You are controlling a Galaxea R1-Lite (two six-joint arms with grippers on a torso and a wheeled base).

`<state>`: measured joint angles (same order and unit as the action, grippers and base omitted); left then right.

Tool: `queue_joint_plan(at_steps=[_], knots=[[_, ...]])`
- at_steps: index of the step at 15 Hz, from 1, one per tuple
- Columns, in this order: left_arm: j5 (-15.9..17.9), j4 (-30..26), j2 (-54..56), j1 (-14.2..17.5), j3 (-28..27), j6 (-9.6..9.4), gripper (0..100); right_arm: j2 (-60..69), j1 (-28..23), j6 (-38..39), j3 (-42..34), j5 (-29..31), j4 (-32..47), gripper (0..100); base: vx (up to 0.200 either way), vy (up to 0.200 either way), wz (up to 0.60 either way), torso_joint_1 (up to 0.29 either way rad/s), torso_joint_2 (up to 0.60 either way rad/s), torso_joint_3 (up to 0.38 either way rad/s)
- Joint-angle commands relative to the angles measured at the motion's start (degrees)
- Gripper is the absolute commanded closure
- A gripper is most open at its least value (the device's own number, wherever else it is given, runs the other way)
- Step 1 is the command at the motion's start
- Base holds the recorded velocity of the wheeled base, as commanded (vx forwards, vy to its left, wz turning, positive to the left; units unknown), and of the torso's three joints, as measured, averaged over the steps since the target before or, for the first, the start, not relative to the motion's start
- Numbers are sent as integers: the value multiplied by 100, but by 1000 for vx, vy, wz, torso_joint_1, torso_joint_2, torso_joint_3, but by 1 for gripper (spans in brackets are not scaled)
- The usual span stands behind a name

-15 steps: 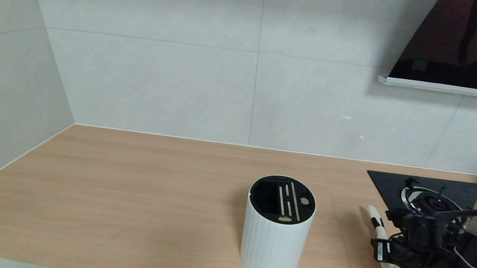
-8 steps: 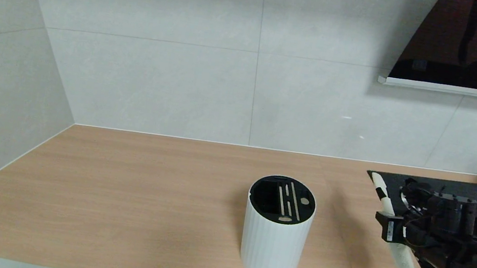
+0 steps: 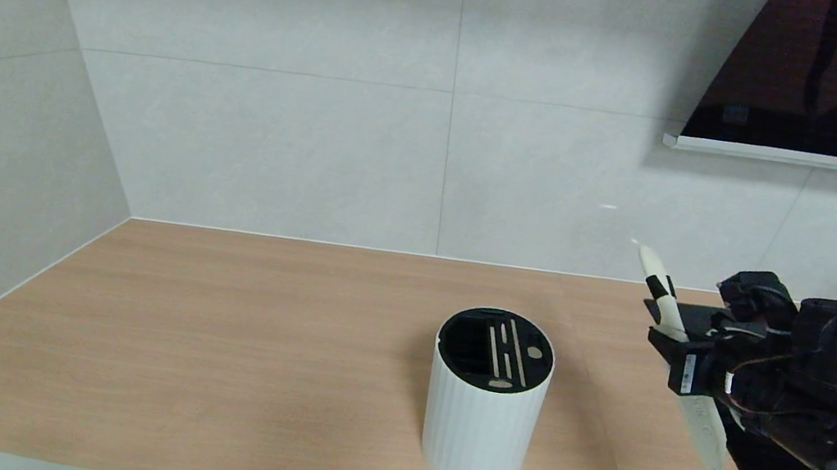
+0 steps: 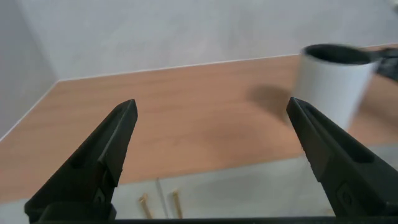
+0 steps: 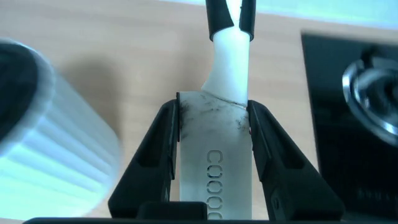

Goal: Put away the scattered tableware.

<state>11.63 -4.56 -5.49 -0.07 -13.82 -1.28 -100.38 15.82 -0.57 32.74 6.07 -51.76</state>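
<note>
I am clamping the white knife (image 3: 707,436) at the blade's root in my right pincer (image 3: 685,366), handle tilting up and tip pointing down, clear of the countertop (image 3: 245,342) and ready, I judge, for slotting. The ribbed white knife holder (image 3: 484,419) is standing well apart to this pincer's left, slots facing up. My left pincer (image 4: 211,112) is hanging wide open, carrying nothing.

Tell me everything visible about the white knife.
The knife is white, ceramic-looking: a broad blade with grey scuffs near the handle, and a slim handle ringed by a black band. The right end effector clamps the blade just below the handle. It hangs tilted above the wooden counter, handle up, tip down, touching nothing else.
</note>
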Motion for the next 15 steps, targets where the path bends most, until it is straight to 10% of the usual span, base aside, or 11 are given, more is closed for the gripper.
queue_joint_plan(at_steps=[1, 3, 6, 9, 15], knots=[[1219, -71, -2211, -28, -1351, 31, 0, 405, 430, -4, 716, 8, 509, 100, 0, 0, 0, 0, 0, 0], [1685, -36, -3468, -142, -2151, 66, 0, 475, 799, -4, 1252, 8, 861, 100, 0, 0, 0, 0, 0, 0], [1711, 166, -5173, -1188, -3100, 374, 0, 528, 1485, 5, 2307, 149, 1643, 100, 0, 0, 0, 0, 0, 0], [1702, 1388, -6430, -1856, -2977, 638, 0, 660, 2162, 13, 2315, 500, 1766, 100, 0, 0, 0, 0, 0, 0], [1562, 4112, -7318, -2427, -2335, 2220, 0, 836, 3041, 215, 2087, 782, 1748, 100, 0, 0, 0, 0, 0, 0]])
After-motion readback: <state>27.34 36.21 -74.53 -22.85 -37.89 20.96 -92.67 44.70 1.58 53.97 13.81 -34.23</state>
